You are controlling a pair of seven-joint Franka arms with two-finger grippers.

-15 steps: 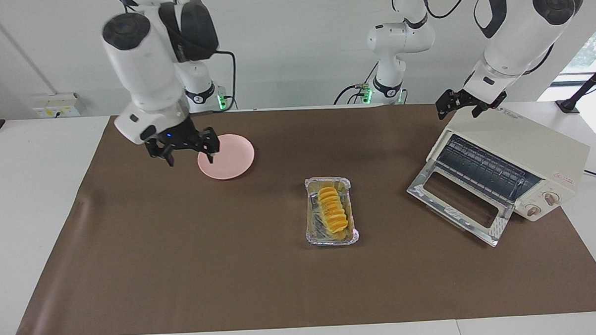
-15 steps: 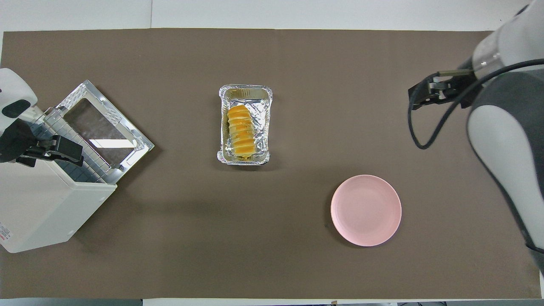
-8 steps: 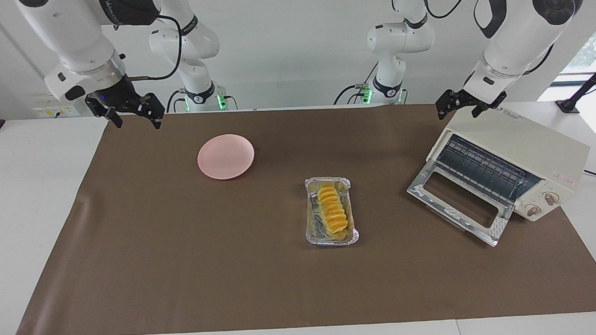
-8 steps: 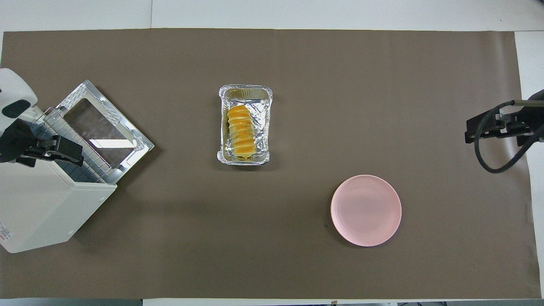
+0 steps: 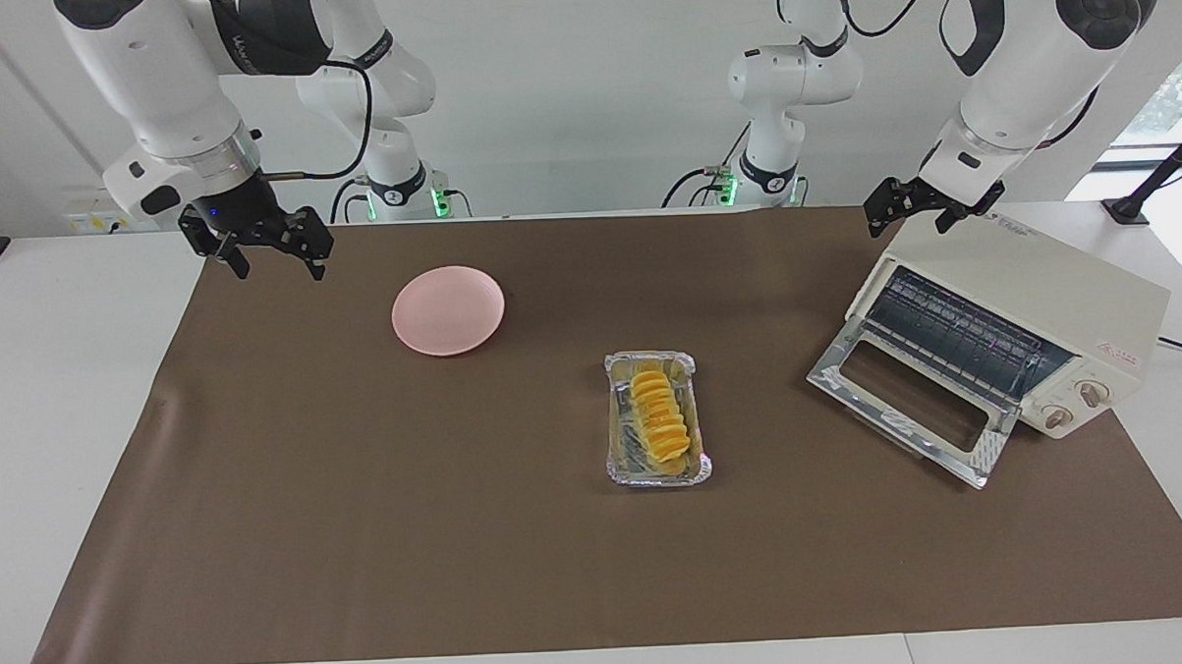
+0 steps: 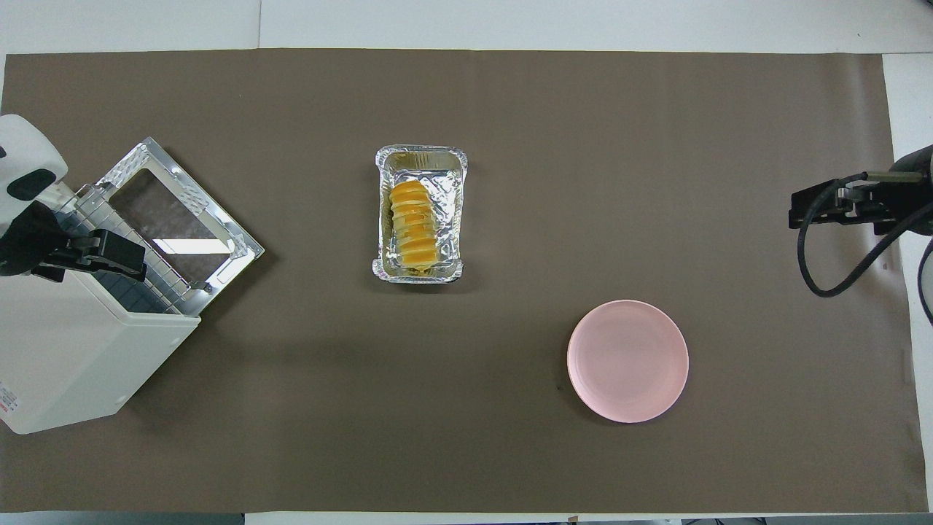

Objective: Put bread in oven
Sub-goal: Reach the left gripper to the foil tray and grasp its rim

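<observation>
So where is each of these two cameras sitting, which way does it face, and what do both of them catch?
Facing view: high across the table, looking at the robots; both arms are cut off at the top, right gripper over the mat's edge, left gripper over the oven.
Overhead view: high above the table, looking straight down; only the gripper ends show.
Both share: the bread in its foil tray, the pink plate, the open oven, half a turn apart.
</observation>
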